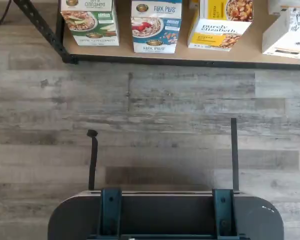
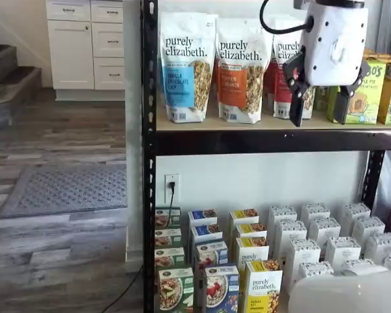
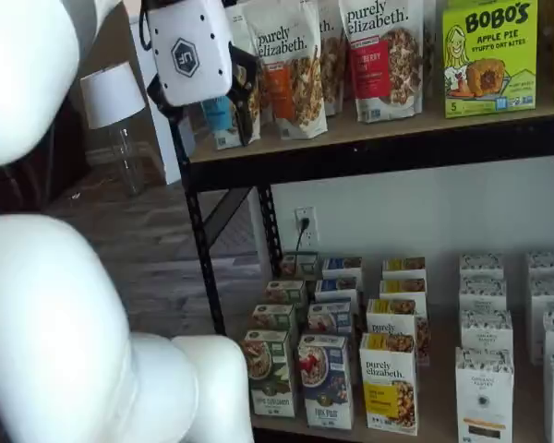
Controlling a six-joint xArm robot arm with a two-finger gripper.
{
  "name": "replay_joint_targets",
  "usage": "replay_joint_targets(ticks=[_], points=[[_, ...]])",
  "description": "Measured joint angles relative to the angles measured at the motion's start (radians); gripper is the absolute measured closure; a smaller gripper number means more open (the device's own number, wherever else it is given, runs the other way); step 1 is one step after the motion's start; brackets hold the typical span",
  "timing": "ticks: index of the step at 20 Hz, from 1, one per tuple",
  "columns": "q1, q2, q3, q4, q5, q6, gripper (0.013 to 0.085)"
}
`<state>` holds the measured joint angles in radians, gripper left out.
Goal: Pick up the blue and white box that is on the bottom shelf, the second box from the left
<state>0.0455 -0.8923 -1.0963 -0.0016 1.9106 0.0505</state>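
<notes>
Opening phase, approach not yet begun. Gripper (image 2: 320,99) hanging high, level with the upper board's granola bags (image 2: 186,65), black fingers (image 2: 298,104) pointing down, jaws spread, holding nothing. Blue and white box (image 3: 325,380) upright at the front of the bottom shelf (image 3: 425,426), between green and yellow cartons. Next, by the look of it: a long descent, then lining up on that box.

Wrist view: cartons above plank floor.
The blue and white box (image 1: 156,26) stands between a green-and-white carton (image 1: 90,22) and a yellow-and-white carton (image 1: 221,24).
</notes>
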Motion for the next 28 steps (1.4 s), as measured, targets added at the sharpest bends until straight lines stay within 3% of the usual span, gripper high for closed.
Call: replay_joint_targets(ticks=[8, 15, 22, 28], points=[[0.039, -0.007, 0.044, -0.013, -0.032, 0.035, 0.013], [0.043, -0.029, 0.164, 0.02, -0.121, 0.05, 0.013], [0.064, -0.038, 0.296, 0.012, -0.235, 0.069, 0.013], [0.054, -0.03, 0.418, 0.023, -0.372, 0.059, 0.013]])
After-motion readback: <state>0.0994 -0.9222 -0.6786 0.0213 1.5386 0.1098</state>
